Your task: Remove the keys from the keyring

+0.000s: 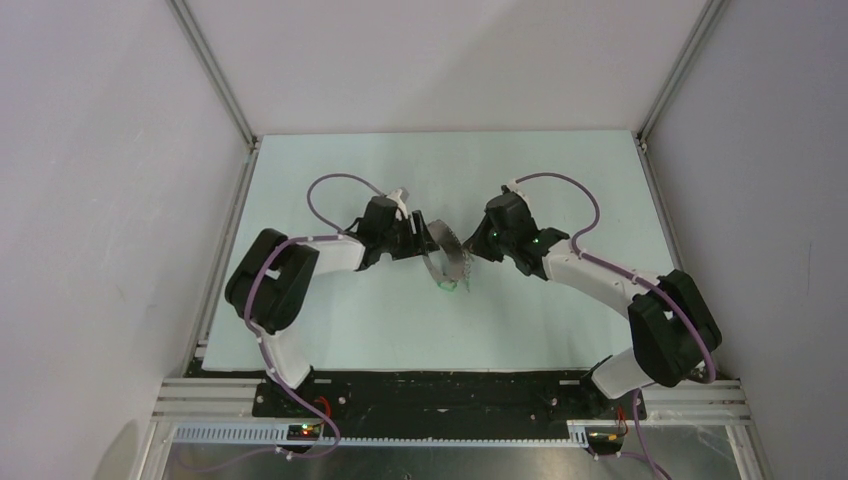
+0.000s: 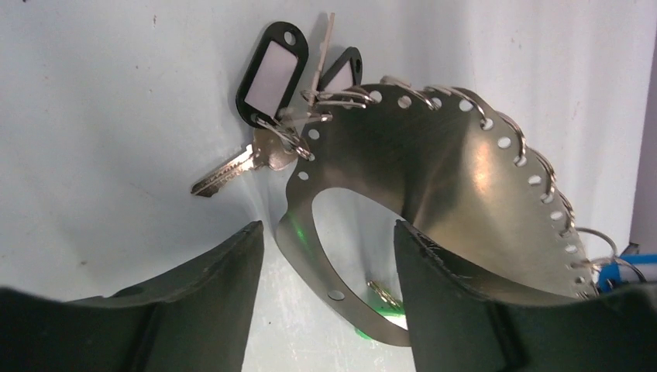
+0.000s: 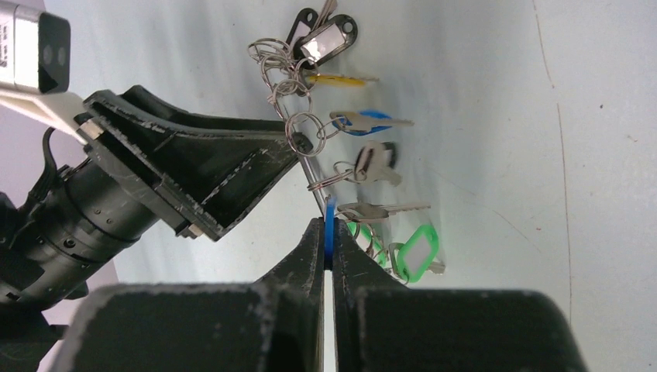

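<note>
From above I see the keyring (image 1: pixel 450 255), a broad curved band of shiny grey metal with holes along one edge. It stands on edge at the middle of the pale table (image 1: pixel 560 180), between my two arms. The left gripper (image 1: pixel 418 238) meets it from the left and the right gripper (image 1: pixel 483 248) from the right.

On the left wrist view the jaws stand apart with the band's plain edge running between them. Whether either finger touches it, I cannot tell. The right gripper's jaws are pressed together on a thin blue piece (image 3: pixel 329 225), seen edge-on where the band ends — key head or tag, I cannot tell.

The keys (image 3: pixel 376 163) — small silver ones, some with coloured heads — hang from wire split rings (image 2: pixel 341 97) along the holed edge. A black plastic tag (image 2: pixel 271 70) sits at the end farthest from the right gripper, and a green plastic tag (image 3: pixel 414 252) nearest it.
</note>
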You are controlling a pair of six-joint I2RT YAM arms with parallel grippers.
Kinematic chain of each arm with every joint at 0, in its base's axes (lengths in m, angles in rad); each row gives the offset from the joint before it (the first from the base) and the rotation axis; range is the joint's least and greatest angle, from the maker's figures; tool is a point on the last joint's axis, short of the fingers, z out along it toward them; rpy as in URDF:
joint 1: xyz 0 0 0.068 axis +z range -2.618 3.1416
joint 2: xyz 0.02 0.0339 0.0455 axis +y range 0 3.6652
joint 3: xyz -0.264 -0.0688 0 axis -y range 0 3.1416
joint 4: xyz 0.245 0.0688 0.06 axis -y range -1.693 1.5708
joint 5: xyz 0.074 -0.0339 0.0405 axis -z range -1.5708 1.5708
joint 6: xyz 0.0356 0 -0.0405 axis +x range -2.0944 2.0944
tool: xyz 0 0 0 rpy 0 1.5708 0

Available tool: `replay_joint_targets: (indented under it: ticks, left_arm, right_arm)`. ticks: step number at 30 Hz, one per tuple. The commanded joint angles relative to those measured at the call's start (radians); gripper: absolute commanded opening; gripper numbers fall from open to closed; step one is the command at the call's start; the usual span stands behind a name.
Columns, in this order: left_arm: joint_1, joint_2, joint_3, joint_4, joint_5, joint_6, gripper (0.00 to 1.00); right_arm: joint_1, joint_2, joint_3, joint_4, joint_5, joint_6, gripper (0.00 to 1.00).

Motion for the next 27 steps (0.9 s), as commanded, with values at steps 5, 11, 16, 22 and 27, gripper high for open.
replay_joint_targets:
  ticks: [5,11,16,22,27]
  left_arm:
    - [-0.014,0.082,0.083,-0.088,-0.054,0.059,0.52]
    - [-0.026,0.091,0.103,-0.100,-0.066,0.083,0.32]
    - [-0.038,0.067,0.107,-0.116,-0.097,0.118,0.19]
    - [-0.096,-0.016,0.108,-0.152,-0.202,0.224,0.04]
    - [-0.170,-0.061,0.121,-0.182,-0.331,0.315,0.00]
  right_arm:
    - [0.032,-0.075,0.006,0.015,-0.050,0.031,0.00]
    - [0.042,-0.102,-0.052,0.048,-0.101,0.061,0.00]
    - [0.046,-0.133,-0.099,0.039,-0.092,0.048,0.00]
    - [0.043,-0.157,-0.111,-0.019,-0.050,-0.087,0.67]
    - [0.005,-0.190,-0.113,0.023,-0.082,-0.288,0.84]
